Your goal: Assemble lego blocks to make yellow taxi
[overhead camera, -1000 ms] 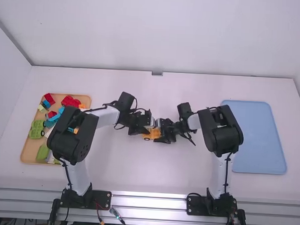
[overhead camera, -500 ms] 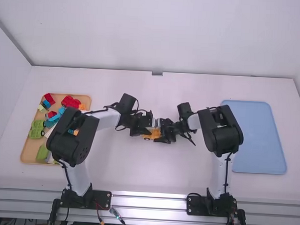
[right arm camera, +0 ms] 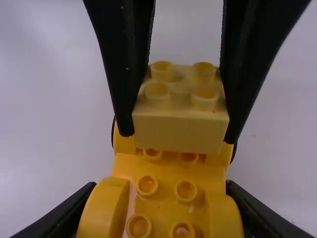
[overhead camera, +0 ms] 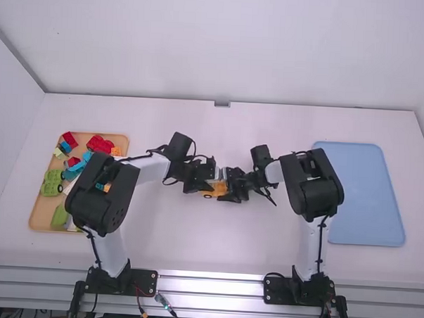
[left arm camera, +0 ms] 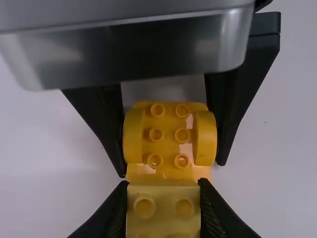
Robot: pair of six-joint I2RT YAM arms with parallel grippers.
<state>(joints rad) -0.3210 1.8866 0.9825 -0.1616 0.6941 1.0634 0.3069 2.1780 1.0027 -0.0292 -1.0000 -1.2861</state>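
Where the work lies: mid-table, between the two arms on the white table (overhead camera: pixel 194 250).
Trays: at the left, a tan tray (overhead camera: pixel 38 213) of mixed red, blue and green blocks (overhead camera: pixel 51 184); at the right, a flat light-blue plastic tray (overhead camera: pixel 365 194). Neither stands in the way.
Main obstruction: the two black grippers themselves, nose to nose over the model, leaving little room for either to shift.
Orange-yellow plastic car base (right arm camera: pixel 166 171): held by the right gripper (right arm camera: pixel 162 185), its fingers spread to the base's width and closed on the sides by the rounded fenders (right arm camera: pixel 106 210). Likely light and rigid; smooth curved fenders could slip or let it tip, so a low, square hold on both flanks suits it.
Pale yellow four-stud block (right arm camera: pixel 181 129): over the far part of the base, pinched across two opposite faces by the left gripper (left arm camera: pixel 162 185), less widely parted. Probably light, hard and hardly fragile; flat sides offer good purchase. Whether it is seated, I cannot tell; pressing should go straight down, base braced.
Base studs (right arm camera: pixel 185 190): small, stiff; a slight tilt could jam the fit.
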